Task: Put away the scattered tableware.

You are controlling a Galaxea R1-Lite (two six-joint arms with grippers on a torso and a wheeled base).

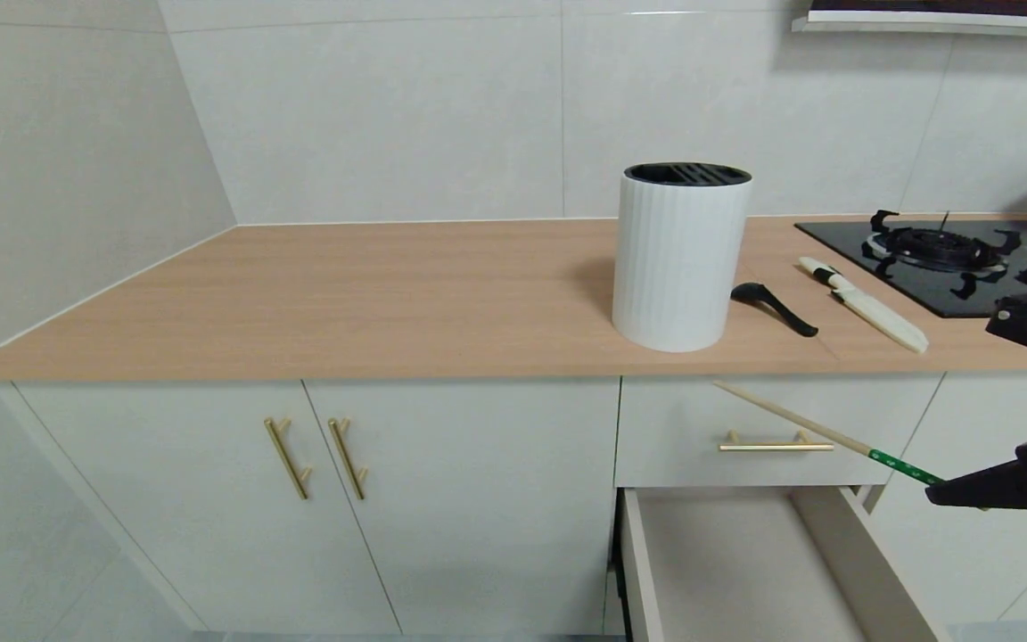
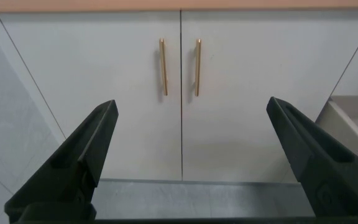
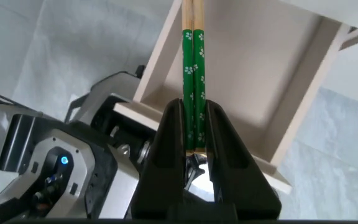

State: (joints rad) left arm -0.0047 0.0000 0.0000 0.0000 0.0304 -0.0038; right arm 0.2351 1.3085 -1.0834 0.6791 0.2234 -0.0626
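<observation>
Spoon [image 1: 776,309] and knife [image 1: 866,305] lie beside holder [image 1: 679,259], chopsticks [image 1: 821,430] slanting above open drawer [image 1: 727,562]

We find the widest passage over the surface [image 1: 344,294] left of the tall white holder [image 1: 681,259]. Right of it, a black spoon [image 1: 774,308], a knife [image 1: 866,305] and the stove [image 1: 941,254] crowd the way. Below, the pulled-out drawer [image 1: 638,571] juts forward, with chopsticks [image 1: 825,434] slanting above it.

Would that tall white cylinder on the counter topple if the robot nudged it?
Pushed low, the white cylinder likely slides: its flat base looks broad. A nudge near its slotted top might tip it, being tall. Its weight cannot be judged.
</observation>
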